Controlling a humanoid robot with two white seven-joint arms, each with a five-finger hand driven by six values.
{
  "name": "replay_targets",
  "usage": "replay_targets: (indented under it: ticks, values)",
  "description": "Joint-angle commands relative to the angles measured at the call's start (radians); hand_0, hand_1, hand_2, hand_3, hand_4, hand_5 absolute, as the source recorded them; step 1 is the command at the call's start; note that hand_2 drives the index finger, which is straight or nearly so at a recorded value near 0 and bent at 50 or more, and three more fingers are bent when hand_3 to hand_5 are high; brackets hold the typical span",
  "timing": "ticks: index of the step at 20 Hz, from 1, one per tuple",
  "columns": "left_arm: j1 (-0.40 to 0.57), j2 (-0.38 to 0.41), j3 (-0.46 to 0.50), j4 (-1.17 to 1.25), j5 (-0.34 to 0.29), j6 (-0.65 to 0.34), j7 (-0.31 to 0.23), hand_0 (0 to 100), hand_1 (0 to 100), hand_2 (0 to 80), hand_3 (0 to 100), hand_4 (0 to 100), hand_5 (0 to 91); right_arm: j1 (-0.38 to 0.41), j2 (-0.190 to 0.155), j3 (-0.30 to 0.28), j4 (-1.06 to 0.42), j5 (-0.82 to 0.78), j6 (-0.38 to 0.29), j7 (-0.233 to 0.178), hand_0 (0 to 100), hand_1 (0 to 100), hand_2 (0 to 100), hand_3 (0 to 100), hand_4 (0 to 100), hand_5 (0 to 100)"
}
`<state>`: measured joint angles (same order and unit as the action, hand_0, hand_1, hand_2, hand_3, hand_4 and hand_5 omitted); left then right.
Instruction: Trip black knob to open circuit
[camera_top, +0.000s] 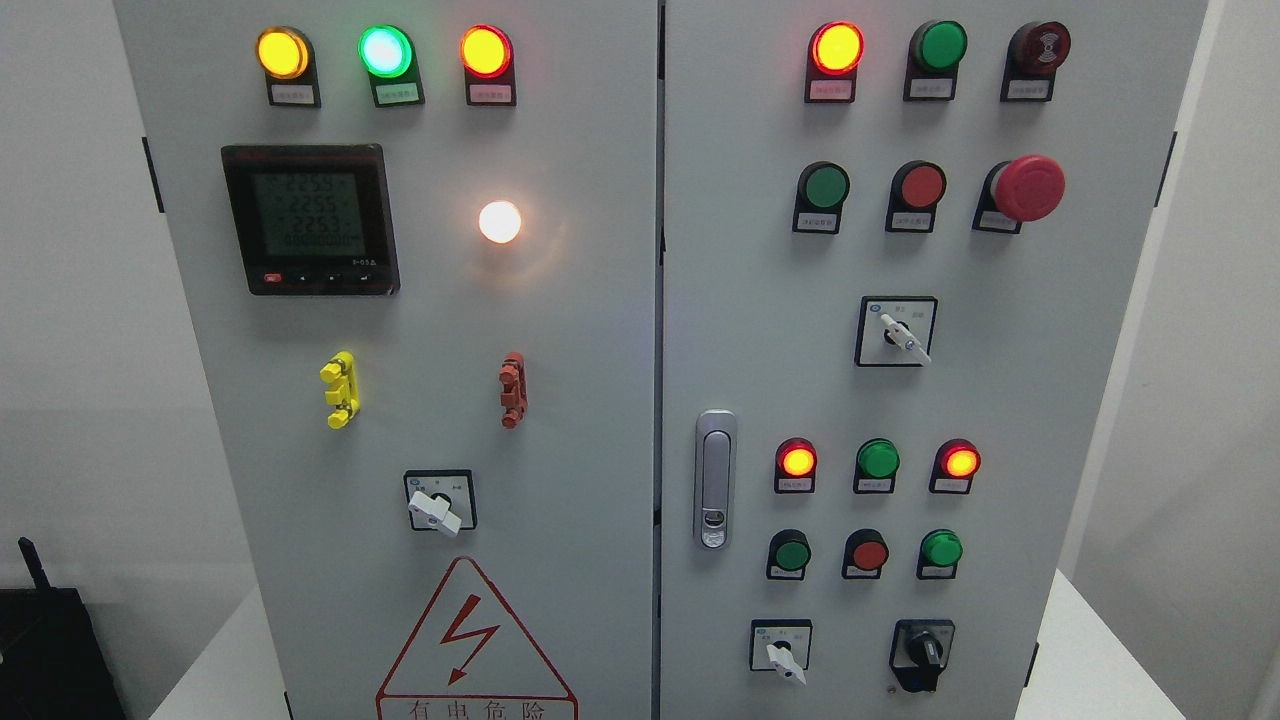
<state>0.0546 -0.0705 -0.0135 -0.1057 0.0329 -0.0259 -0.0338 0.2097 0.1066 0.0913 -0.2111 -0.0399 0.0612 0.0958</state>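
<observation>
Neither robot hand was in view, so their state could not be told and nothing could be placed relative to them. The small black rotary knob (923, 650) sat untouched, low on the grey metal cabinet's (1060, 330) right door, pointer upright.

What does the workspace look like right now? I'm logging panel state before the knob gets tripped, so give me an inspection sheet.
Surface: grey cabinet, two closed doors.
Job's things: black knob, lower right door, untouched.
Clutter: nothing seen.
Hands: neither in view.
Cables: nothing seen.
Surroundings: lit meter; red mushroom button; door latch; warning triangle; black device at lower left.
</observation>
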Motion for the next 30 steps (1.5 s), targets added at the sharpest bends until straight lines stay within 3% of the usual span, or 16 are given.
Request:
replay_targets:
  ticks: [1,13,20,24,30]
  values:
    - [-0.004,-0.002,0.001,0.0,0.002,-0.003,0.0,12,39,0.0,0,0,0.0,0.0,0.004,0.002,0.003,0.0,-0.004,0.004,0,23,0,0,0,0]
    - [-0.002,-0.002,0.001,0.0,0.002,-0.003,0.0,12,39,0.0,0,0,0.0,0.003,0.004,-0.002,-0.01,-0.005,-0.015,-0.005,0,22,0,0,0,0]
    - [-0.004,-0.002,0.001,0.0,0.002,-0.003,0.0,12,39,0.0,0,0,0.0,0.007,0.004,-0.024,-0.033,-0.008,-0.098,-0.022,0,21,0,2,0,0]
    - [-0.003,-0.002,0.001,0.0,0.002,-0.003,0.0,12,39,0.0,0,0,0.0,0.029,0.004,-0.033,-0.121,-0.008,-0.106,-0.053,0,21,0,7,6,3]
    - [-0.004,0.0,0.001,0.0,0.002,-0.003,0.0,12,39,0.0,0,0,0.0,0.095,0.002,-0.033,-0.298,-0.008,-0.106,-0.074,0,21,0,18,21,17]
